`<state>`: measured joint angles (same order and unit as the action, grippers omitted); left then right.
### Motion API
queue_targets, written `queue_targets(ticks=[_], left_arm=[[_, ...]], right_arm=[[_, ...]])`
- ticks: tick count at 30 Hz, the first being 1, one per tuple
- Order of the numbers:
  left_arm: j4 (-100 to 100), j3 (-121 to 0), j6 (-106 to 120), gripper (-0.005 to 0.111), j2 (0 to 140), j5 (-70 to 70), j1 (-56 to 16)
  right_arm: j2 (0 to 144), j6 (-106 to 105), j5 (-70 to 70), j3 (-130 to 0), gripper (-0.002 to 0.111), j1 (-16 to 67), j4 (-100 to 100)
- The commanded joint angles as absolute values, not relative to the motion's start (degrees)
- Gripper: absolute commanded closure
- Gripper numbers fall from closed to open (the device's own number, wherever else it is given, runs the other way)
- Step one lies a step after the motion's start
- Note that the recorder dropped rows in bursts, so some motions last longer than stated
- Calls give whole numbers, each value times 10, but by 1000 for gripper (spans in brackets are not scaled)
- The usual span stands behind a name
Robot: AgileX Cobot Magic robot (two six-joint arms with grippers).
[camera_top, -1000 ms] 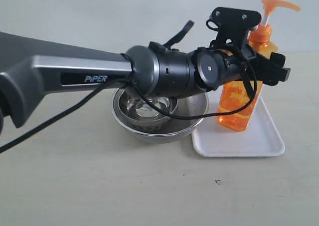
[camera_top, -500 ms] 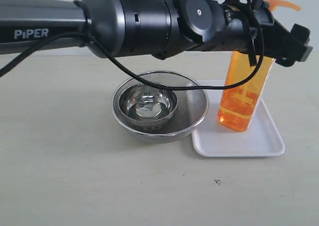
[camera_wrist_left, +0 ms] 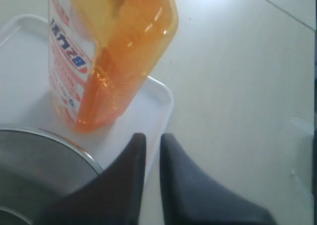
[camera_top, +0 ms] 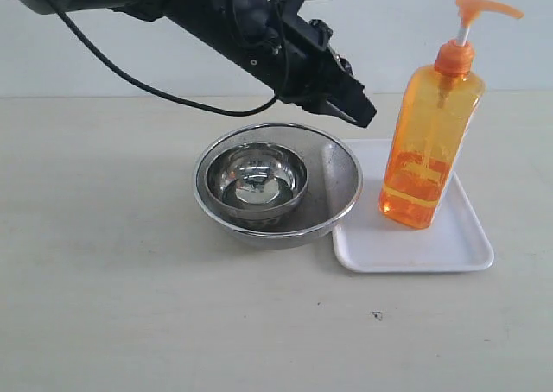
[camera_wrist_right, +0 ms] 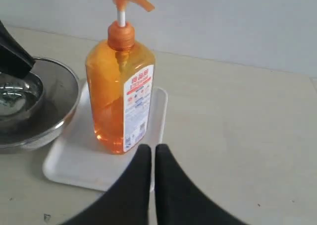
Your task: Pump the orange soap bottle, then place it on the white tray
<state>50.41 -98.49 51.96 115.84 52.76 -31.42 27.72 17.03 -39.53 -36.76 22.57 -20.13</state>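
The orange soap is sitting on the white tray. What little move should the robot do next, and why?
Probably draw the left end effector away to its own side and stop. The orange soap bottle stands upright on the white tray, nothing gripping it, and that end effector hangs above the steel bowls, apart from it; the placing looks done.

- tabletop [camera_top: 112,306]: pale beige, matte; far edge runs along a light wall.
- large steel bowl [camera_top: 342,189]: stands about midway along the far edge, set back from it.
- white tray [camera_top: 449,252]: lies flat toward the right edge, its left rim just beside the bowl, partly under the bowl's lip.
- small dark speck [camera_top: 377,315]: on bare surface, nearer than the tray.
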Motion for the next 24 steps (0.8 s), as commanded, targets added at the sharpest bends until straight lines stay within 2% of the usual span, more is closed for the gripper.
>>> queue_targets(ticks=[1,5,9,13,16,21,24], left_arm=[[542,-984,572,100,1153,526,-304],[543,-984,572,100,1153,468,-304],[527,-984,581,101,1158,411,-304],[524,-984,598,102,1177,376,-304],[527,-984,608,102,1199,354,-304],[564,-984,701,102,1239,339,-304],[648,-984,788,102,1260,328,-304]], right_arm=[[394,224,-286,-366,108,223,-232],[496,408,-243,-366,108,223,-393],[569,684,-235,-366,108,223,-643],[610,814,-240,-366,108,209,-760],[638,925,-225,-345,108,152,-830],[688,1171,-82,-297,108,32,-999],[728,1116,-38,-311,108,10,-999]])
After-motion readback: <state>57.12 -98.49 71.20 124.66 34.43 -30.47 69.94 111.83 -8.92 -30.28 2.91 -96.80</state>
